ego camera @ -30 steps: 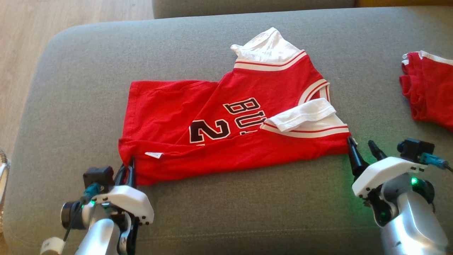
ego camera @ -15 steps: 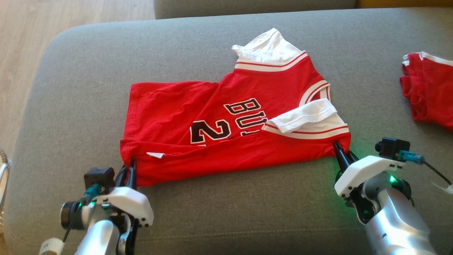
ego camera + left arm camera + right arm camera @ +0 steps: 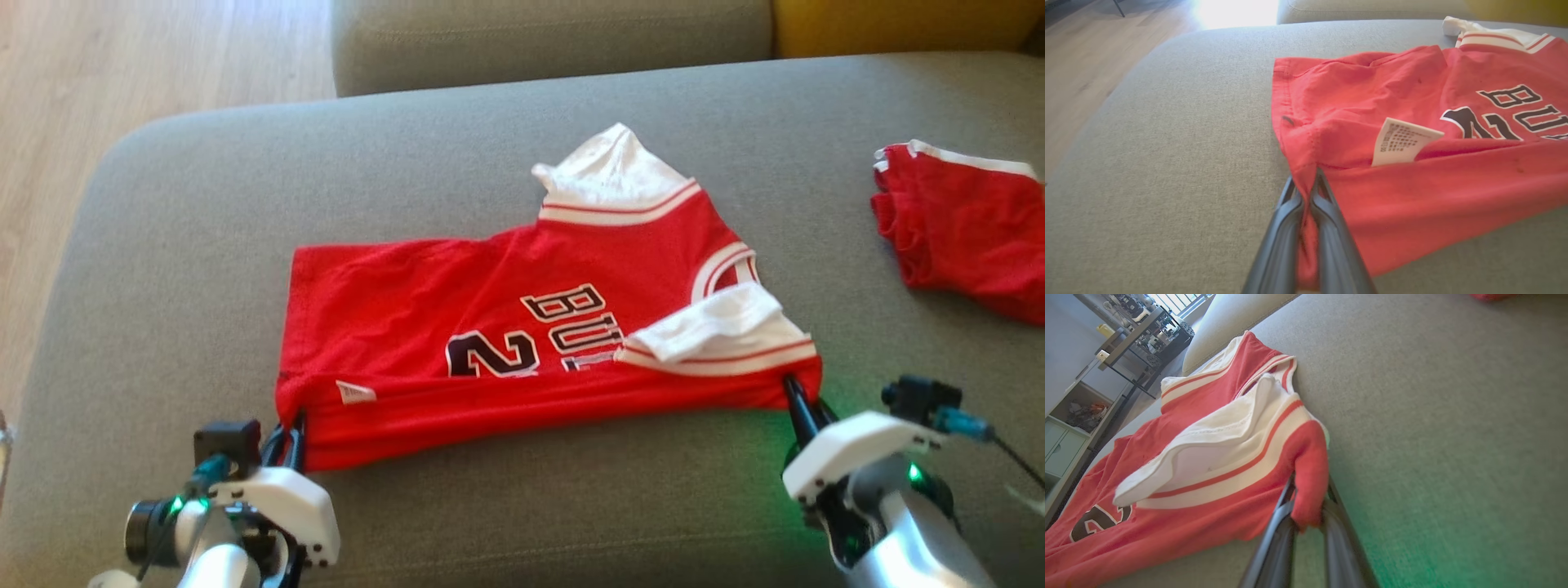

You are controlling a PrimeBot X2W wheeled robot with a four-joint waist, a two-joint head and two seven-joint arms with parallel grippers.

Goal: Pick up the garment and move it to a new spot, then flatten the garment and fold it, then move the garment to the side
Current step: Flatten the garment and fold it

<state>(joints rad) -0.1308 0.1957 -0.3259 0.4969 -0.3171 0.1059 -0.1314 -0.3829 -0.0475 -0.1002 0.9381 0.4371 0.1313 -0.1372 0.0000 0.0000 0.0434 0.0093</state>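
Grey sofa cushion (image 3: 163,286): it spans most of the head view. The work goes on across its middle, with bare fabric to spare at the left for the last move aside.

Red jersey (image 3: 457,310): it lies centre frame, spread fairly flat, printing up, with one white sleeve turned in at the right. I judge the pickup, the move and most of the flattening done. The near long edge looks doubled over, perhaps a first fold, though I can't be sure from here. The rest of the folding and the shift to the side are left.

Second red garment (image 3: 963,237): it is bunched at the right edge, well apart and untouched.

Right gripper (image 3: 796,394): at lower right, its fingers are pinching the jersey's near right corner.

Left gripper (image 3: 292,426): at lower left, it is clamped on the near left hem corner.

Care tag (image 3: 355,393): it pokes out near the left grip.
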